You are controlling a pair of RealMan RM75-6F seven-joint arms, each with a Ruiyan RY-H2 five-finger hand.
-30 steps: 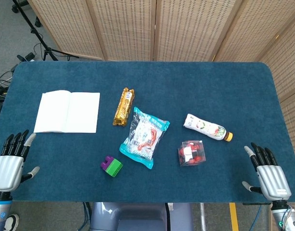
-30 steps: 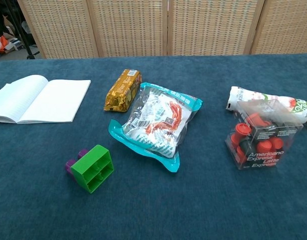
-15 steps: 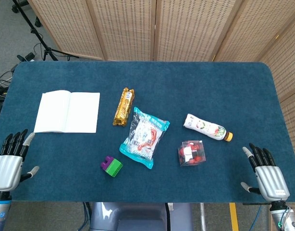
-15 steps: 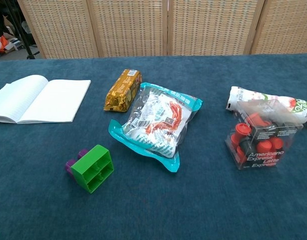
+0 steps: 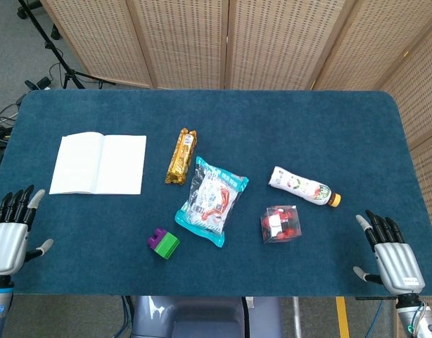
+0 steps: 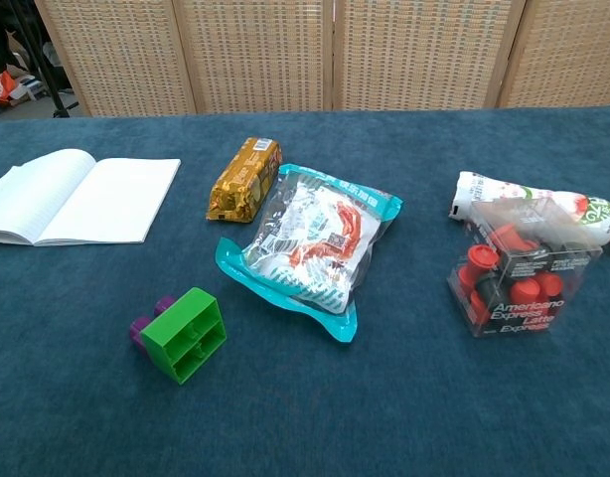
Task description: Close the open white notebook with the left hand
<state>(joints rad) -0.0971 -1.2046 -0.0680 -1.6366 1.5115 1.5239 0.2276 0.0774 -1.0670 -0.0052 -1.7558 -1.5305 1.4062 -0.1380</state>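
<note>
Desk (image 5: 286, 127), blue-covered, carrying all items. White notebook (image 5: 98, 164) lies open and flat at far left, untouched. Snack bag (image 5: 211, 200), teal-edged, holds red-and-white contents; clear box (image 5: 281, 224) at right holds red capsules. Left robot hand (image 5: 10, 232), fingers apart and empty, hovers at the near-left edge; right robot hand (image 5: 393, 253) likewise. Advisable: lift one cover's outer edge, fold it across the spine.

One notebook (image 5: 98, 164), one gold snack bar (image 5: 181, 155), one teal-edged packet (image 5: 212, 200), one bottle (image 5: 302, 186), one clear box (image 5: 281, 224), one green-purple block (image 5: 163, 243).
</note>
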